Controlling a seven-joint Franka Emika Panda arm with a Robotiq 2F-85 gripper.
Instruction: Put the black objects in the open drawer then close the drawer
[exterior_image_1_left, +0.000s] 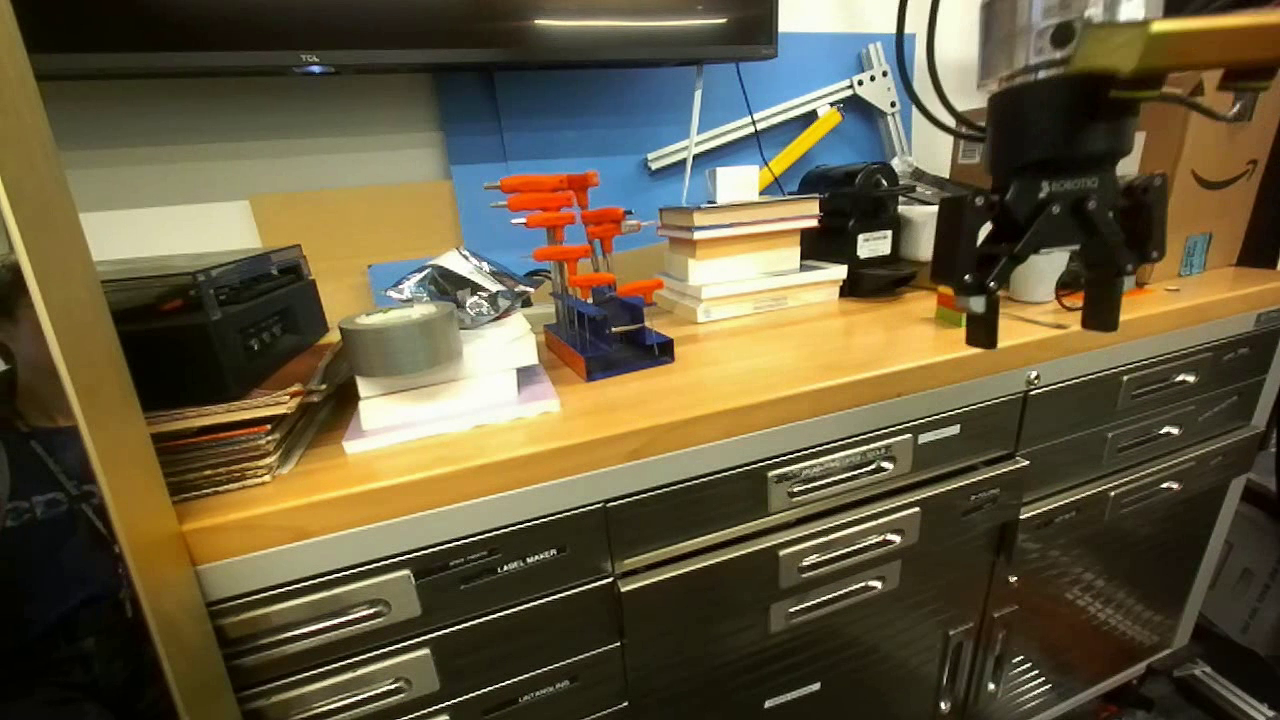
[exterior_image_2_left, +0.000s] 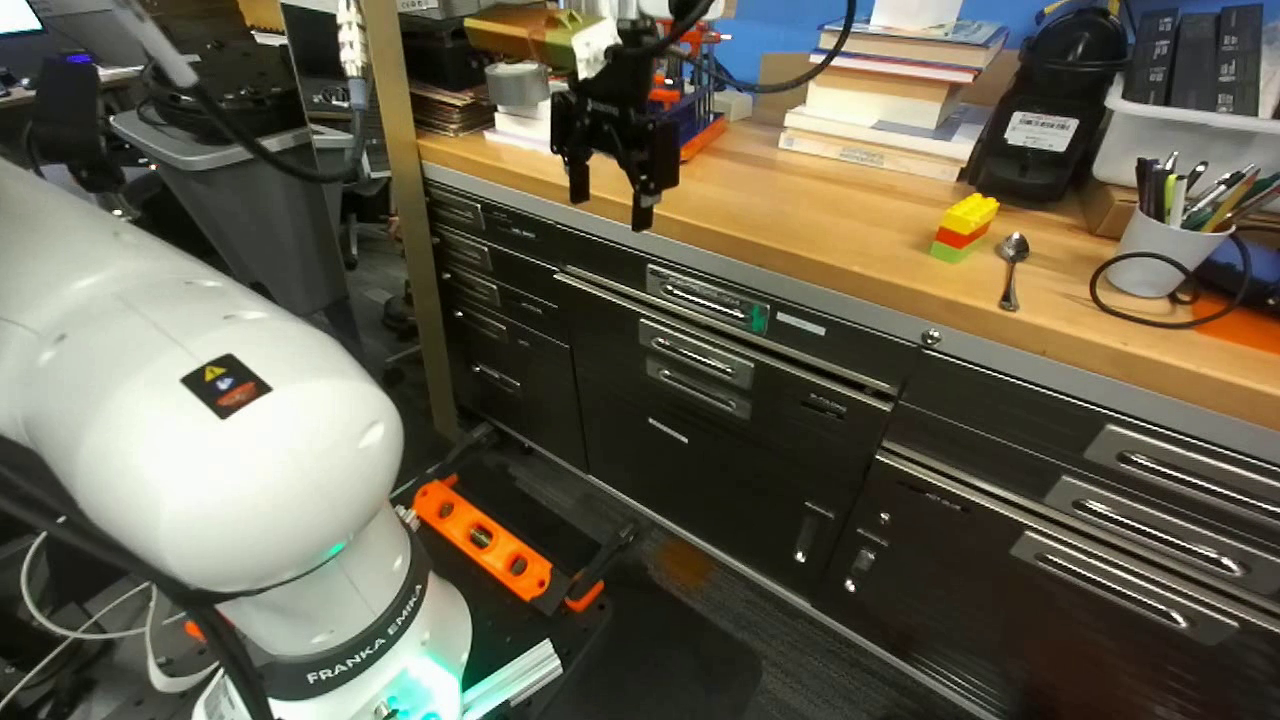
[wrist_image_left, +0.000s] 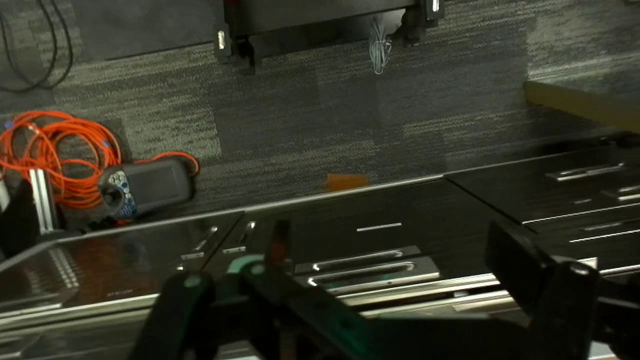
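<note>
My gripper (exterior_image_1_left: 1042, 325) (exterior_image_2_left: 611, 200) hangs in the air near the worktop's front edge, fingers pointing down and spread apart. In the wrist view the gap between the fingertips holds nothing; only metal fronts and floor show behind it. Below the worktop, a wide shallow grey metal drawer (exterior_image_1_left: 690, 525) (exterior_image_2_left: 850, 352) with a bar handle looks shut or nearly so. The metal front (exterior_image_1_left: 700, 630) under it juts out slightly, with a thin dark gap along its top edge. Which of the two is the task's drawer I cannot tell. The black objects are hidden or out of view.
On the wooden worktop (exterior_image_2_left: 830, 215) stand a hex-key rack (exterior_image_1_left: 610, 345), a book stack (exterior_image_1_left: 750, 260), a black machine (exterior_image_2_left: 1030, 150), toy bricks (exterior_image_2_left: 963, 230), a spoon (exterior_image_2_left: 1011, 270) and a pen cup (exterior_image_2_left: 1160, 262). A wooden post (exterior_image_2_left: 405, 200) rises at the worktop's end.
</note>
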